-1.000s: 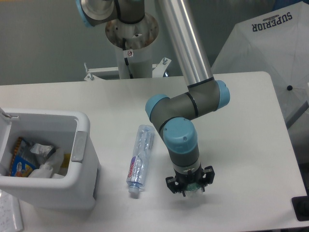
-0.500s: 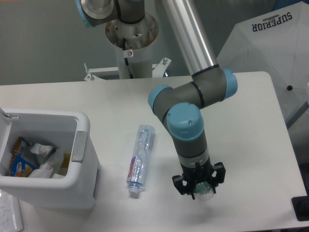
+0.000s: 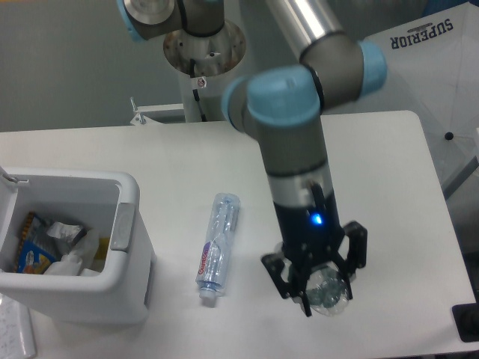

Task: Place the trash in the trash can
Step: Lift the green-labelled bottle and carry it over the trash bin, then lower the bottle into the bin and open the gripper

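- Fixed camera: the black two-finger gripper [image 3: 320, 290] points down near the table's front edge, its fingers closed around a clear plastic bottle [image 3: 328, 293], apparently the shorter one; its label is hidden.
- The longer clear plastic bottle with a red-and-blue label [image 3: 215, 247] lies on the white table [image 3: 397, 187], between the gripper and the white rectangular plastic bin [image 3: 90, 295].

We see a white table [image 3: 389, 194] with rounded corners, a plain grey-green wall [image 3: 67, 67] behind it at twelve o'clock, a white cloth [image 3: 426, 60] printed SUPERIOR at two o'clock, a dark object [image 3: 465, 323] at four o'clock, soft even light overhead
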You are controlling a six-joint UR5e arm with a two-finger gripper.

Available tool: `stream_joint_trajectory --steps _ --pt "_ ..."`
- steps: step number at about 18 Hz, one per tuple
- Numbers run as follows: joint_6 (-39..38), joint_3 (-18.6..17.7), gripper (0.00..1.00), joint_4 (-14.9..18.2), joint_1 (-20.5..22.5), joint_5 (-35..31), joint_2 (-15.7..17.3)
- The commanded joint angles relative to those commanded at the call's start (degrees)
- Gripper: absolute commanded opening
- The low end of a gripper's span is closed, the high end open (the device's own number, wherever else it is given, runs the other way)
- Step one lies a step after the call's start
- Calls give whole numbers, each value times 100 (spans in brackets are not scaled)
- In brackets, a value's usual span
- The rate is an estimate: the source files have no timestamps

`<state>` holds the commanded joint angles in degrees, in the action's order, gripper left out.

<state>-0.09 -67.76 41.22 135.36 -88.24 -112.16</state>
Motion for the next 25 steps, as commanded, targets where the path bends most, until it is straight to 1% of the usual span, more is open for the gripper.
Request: stream_joint_trajectory --steps 6,8,11,13,14,18,20,21,22,23,25 --pt "35 26 64 -9 -676 0 536" --pt "26 123 64 -9 -887 0 616" --pt "9 97 64 -9 -1388 70 643" --pt "0 -43 64 -9 -1756 202 581" --pt "0 -131 64 -9 -1863 202 555" --pt "0 -553 64 -9 -2109 202 546" --pt "0 -694 64 -9 -2206 202 546" --pt "-9 -738 66 0 -2267 202 546" --pt "-9 -790 73 0 -2312 202 546" --pt "-9 -878 87 0 -2321 185 555" --pt "-35 -984 96 0 -2330 158 607"
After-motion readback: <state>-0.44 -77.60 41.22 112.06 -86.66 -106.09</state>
